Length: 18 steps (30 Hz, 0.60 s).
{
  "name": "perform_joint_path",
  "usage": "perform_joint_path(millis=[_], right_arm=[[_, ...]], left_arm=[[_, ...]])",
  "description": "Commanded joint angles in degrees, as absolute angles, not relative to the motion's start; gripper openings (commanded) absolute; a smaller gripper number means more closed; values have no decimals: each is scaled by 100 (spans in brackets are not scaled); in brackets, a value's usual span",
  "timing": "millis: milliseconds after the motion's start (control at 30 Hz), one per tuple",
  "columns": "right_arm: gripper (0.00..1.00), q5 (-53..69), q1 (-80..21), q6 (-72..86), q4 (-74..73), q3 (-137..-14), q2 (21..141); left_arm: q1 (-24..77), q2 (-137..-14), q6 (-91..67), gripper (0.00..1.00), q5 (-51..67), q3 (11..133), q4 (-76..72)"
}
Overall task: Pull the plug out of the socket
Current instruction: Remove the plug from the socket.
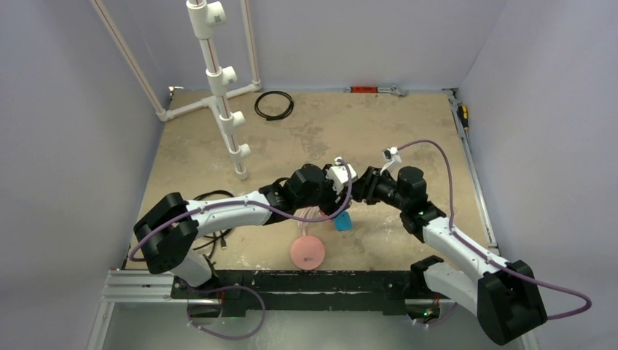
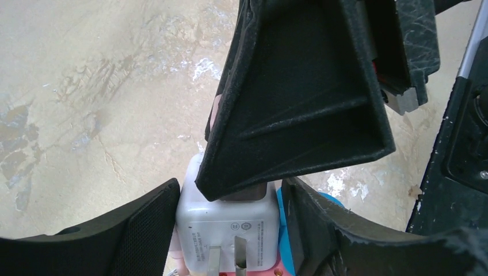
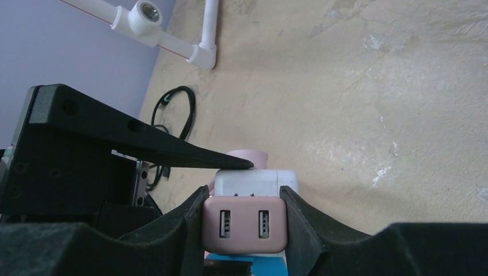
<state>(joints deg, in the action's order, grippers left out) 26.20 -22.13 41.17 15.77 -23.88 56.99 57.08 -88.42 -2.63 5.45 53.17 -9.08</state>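
The socket, a white cube adapter (image 2: 227,227) with two metal prongs facing the camera, sits between the fingers of my left gripper (image 2: 230,195), which is closing on it. It also shows in the right wrist view (image 3: 256,183). The plug, a pink block (image 3: 244,224) with two USB ports, sits flush against the cube. My right gripper (image 3: 243,198) is shut on its sides. In the top view both grippers meet above the table's middle, left (image 1: 341,177) and right (image 1: 362,182). A blue part (image 1: 342,221) lies just below them.
A flat pink disc (image 1: 307,252) with a pink cable lies near the front edge. A white PVC pipe stand (image 1: 218,80) rises at the back left, with a black cable loop (image 1: 274,105) beside it. Black cables (image 1: 215,197) lie by the left arm.
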Motion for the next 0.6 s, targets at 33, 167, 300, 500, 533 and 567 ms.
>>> perform_joint_path(millis=[33, 167, 300, 500, 533, 567], right_arm=[[0, 2845, -2241, 4316, 2030, -2661, 5582], [0, 2709, -2243, 4244, 1877, -2771, 5547], [0, 2625, -2242, 4156, 1811, -2786, 5559], [0, 2425, -2242, 3921, 1718, -2708, 5570], [0, 2372, -2242, 3893, 1707, -2674, 5546], [0, 2347, -2241, 3878, 1716, -2623, 5517]], left_arm=[[5875, -8923, -28, 63, 210, 5546, -754], [6081, -9017, 298, 61, -108, 5590, -478], [6298, -9090, 450, 44, -352, 5582, -302], [6354, -9186, 440, 9, -301, 5581, -282], [6354, -9209, 442, 4, -274, 5585, -279], [6354, -9223, 446, 0, -245, 5581, -273]])
